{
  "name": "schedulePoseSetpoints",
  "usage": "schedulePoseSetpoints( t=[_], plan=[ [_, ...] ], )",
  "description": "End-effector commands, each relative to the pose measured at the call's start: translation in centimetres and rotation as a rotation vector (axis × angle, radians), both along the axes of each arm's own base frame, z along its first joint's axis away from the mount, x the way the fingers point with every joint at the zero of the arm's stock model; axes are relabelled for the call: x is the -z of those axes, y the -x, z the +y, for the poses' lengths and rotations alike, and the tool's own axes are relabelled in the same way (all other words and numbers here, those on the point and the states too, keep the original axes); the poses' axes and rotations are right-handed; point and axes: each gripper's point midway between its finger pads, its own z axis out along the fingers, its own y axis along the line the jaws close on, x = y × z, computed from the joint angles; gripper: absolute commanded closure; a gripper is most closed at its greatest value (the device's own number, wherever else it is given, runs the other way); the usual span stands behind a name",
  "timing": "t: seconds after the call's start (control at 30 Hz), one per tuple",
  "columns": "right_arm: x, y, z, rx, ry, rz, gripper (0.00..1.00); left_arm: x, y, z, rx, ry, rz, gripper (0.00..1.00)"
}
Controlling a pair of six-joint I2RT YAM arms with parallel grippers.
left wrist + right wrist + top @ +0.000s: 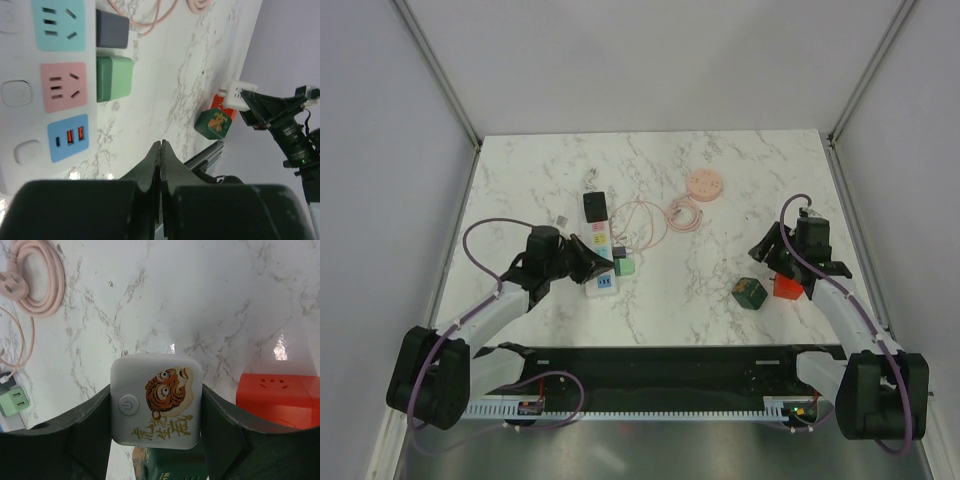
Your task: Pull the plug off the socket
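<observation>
Two plugs touch the socket's [20, 95] long right side: green plug [114, 78] and grey plug [112, 29], the grey one farther from you. Can't tell if either is seated in it. The socket lies left of the tabletop's [720, 260] middle, lengthwise from near edge toward far edge.

Your left gripper [161, 150] is pinched fully together, nothing in it. Its tips are over the socket's right edge, by the green plug.

Your right gripper [782, 252] is near the right edge, clamped half-wide on a white cube [156, 400] with a tiger print. A green cube [172, 467] shows right under the white one, and a red cube [280, 395] sits just beside it.

The pink disc [704, 185] sits toward the far edge, with the pink cable [37, 280] coiled next to it.
</observation>
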Motion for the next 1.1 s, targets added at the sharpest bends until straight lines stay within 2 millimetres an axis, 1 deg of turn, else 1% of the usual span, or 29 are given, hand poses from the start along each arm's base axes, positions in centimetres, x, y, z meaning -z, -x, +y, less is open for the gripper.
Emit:
schedulePoseSetpoints(
  t=[0.0, 0.07, 0.1, 0.17, 0.27, 0.3, 0.37, 0.47, 0.5, 0.53, 0.6, 0.63, 0.67, 0.8, 0.83, 0.9, 1.0, 1.07],
  plan=[
    [0.3, -0.8, 1.3, -0.097, -0.025, -0.036, 0.95, -2.7, 0.5, -1.9, 0.068, 0.046, -0.063, 0.98],
    [0.8, -0.7, 1.6, -0.117, -0.038, -0.027, 0.92, -3.0, 0.9, -2.6, 0.09, 0.049, -0.067, 0.98],
    [0.9, -0.9, 1.8, -0.127, -0.042, -0.034, 0.91, -2.8, 1.4, -3.1, 0.108, 0.047, -0.062, 0.98],
    [1.3, -0.7, 2.3, -0.153, -0.06, -0.035, 0.86, -2.6, 1.8, -3.3, 0.12, 0.044, -0.053, 0.98],
    [1.8, -0.6, 2.5, -0.166, -0.068, -0.03, 0.84, -1.4, 2.5, -3.3, 0.119, 0.034, -0.019, 0.98],
    [2.0, -0.6, 2.5, -0.169, -0.067, -0.03, 0.82, -0.7, 2.8, -3.0, 0.107, 0.03, 0.0, 0.98],
    [2.4, -0.5, 2.5, -0.171, -0.062, -0.022, 0.8, -0.7, 2.9, -2.9, 0.089, 0.041, 0.007, 0.98],
    [2.6, -0.4, 2.2, -0.172, -0.046, -0.019, 0.75, -1.1, 3.1, -2.8, 0.078, 0.054, 0.0, 0.98],
    [2.6, -0.3, 2.2, -0.172, -0.045, -0.016, 0.68, -1.3, 3.1, -2.8, 0.077, 0.056, -0.002, 0.98],
    [2.5, -0.4, 2.1, -0.172, -0.04, -0.019, 0.65, -1.3, 3.1, -2.7, 0.077, 0.049, 0.001, 0.98],
    [2.4, -0.3, 2.0, -0.169, -0.031, -0.018, 0.6, -2.1, 2.9, -2.7, 0.085, 0.044, -0.033, 0.98],
    [2.4, -0.2, 2.0, -0.172, -0.026, -0.017, 0.6, -2.1, 3.0, -2.6, 0.089, 0.031, -0.028, 0.98],
    [2.3, -0.2, 1.9, -0.173, -0.021, -0.02, 0.59, -2.6, 2.8, -2.5, 0.089, 0.014, -0.032, 0.98],
    [2.2, 0.0, 1.8, -0.178, -0.015, -0.015, 0.5, -3.5, 2.6, -2.4, 0.102, -0.009, -0.072, 0.98],
    [2.1, 0.0, 1.8, -0.175, -0.01, -0.016, 0.49, -3.7, 2.5, -2.3, 0.103, -0.009, -0.081, 0.98],
    [1.9, 0.0, 1.7, -0.172, -0.005, -0.018, 0.41, -3.7, 2.6, -2.3, 0.111, -0.017, -0.087, 0.98],
    [1.6, 0.1, 1.6, -0.176, 0.001, -0.016, 0.39, -3.6, 2.7, -2.3, 0.12, -0.022, -0.087, 0.98],
    [1.4, 0.0, 1.6, -0.174, 0.002, -0.017, 0.34, -3.4, 2.7, -2.3, 0.125, -0.026, -0.087, 0.98]
  ],
)
